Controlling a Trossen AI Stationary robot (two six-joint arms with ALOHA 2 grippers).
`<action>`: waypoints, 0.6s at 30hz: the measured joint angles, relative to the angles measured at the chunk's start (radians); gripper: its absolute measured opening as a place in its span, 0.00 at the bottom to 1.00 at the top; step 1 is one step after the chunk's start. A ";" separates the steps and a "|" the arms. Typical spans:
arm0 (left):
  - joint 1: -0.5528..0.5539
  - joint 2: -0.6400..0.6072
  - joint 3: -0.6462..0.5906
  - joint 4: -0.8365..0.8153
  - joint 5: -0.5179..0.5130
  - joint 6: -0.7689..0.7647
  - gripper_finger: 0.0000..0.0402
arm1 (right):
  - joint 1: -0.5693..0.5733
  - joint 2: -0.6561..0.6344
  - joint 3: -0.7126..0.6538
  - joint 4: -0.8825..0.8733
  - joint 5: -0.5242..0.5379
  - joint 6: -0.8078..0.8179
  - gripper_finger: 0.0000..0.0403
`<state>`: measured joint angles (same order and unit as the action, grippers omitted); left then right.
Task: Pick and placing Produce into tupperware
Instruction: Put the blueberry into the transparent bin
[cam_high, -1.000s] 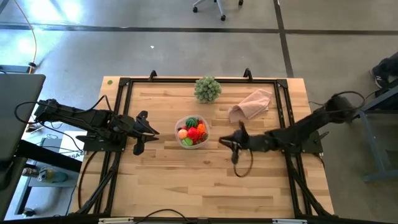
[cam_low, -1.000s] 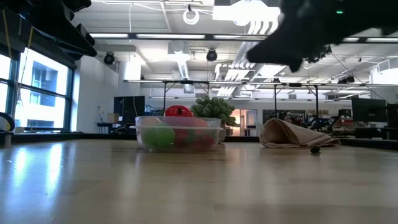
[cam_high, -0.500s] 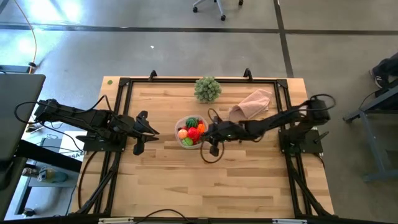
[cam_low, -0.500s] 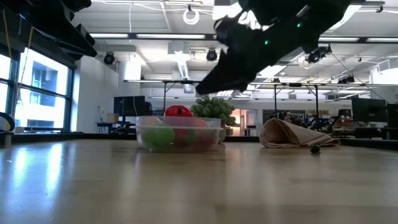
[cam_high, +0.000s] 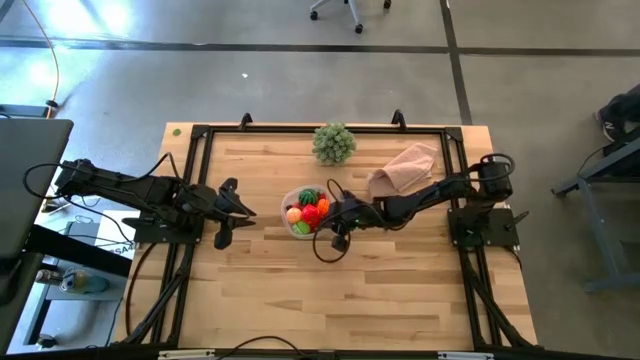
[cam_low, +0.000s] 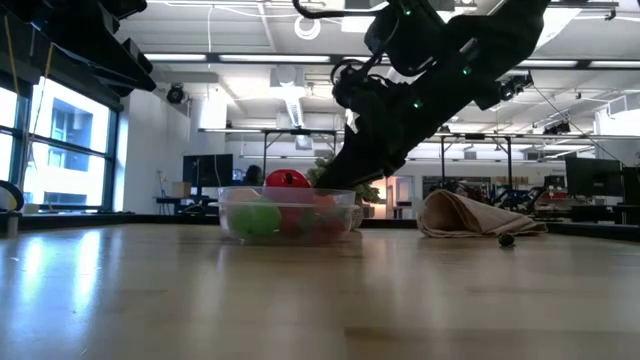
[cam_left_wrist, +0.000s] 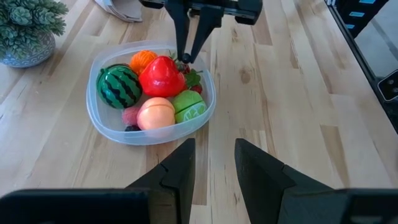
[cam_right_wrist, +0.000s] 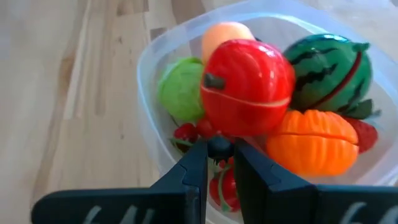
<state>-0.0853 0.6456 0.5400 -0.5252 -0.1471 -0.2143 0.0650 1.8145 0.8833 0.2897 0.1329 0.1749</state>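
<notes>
The clear tupperware (cam_high: 287, 200) stands at the table's middle. It holds a striped green melon (cam_left_wrist: 119, 86), a red piece (cam_left_wrist: 163, 76), an orange piece (cam_left_wrist: 143, 60), a pink-orange piece (cam_left_wrist: 156, 113), a light green piece (cam_left_wrist: 188, 106) and tiny red berries (cam_right_wrist: 186, 132). My right gripper (cam_high: 330, 213) hangs over the tupperware's right rim (cam_right_wrist: 146, 68), shut on a small dark berry (cam_right_wrist: 219, 147). My left gripper (cam_high: 246, 214) waits open and empty left of the tupperware. My right gripper pinches the small dark berry (cam_right_wrist: 219, 147) between its two fingertips (cam_right_wrist: 194, 163). The fingers slant down from the table's right side (cam_low: 330, 178). The berry is lifted clear, just above the red berries inside the tupperware's right rim.
A pale green leafy ball in a pot (cam_high: 333, 143) stands at the far edge. A pinkish-beige cloth (cam_high: 405, 168) lies at the far right, with a small dark ball (cam_low: 507, 240) on the table near it. A cable loop (cam_high: 328, 246) hangs from my right arm.
My right gripper has gone from the table's right half toward the left and down, and now hangs over the tupperware's right rim. The tupperware and its pieces have stayed where they were.
</notes>
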 joint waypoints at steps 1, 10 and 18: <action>0.000 0.000 0.000 0.000 0.000 0.000 0.25 | 0.000 0.000 0.000 -0.002 0.008 0.000 0.10; 0.000 0.000 0.000 0.000 0.000 0.000 0.25 | 0.000 -0.003 0.001 -0.072 0.045 0.000 0.11; 0.000 0.000 0.000 0.000 0.000 0.000 0.25 | 0.000 -0.003 0.001 -0.052 0.069 0.000 0.22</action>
<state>-0.0853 0.6455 0.5400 -0.5255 -0.1472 -0.2144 0.0650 1.8118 0.8841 0.2377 0.2020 0.1745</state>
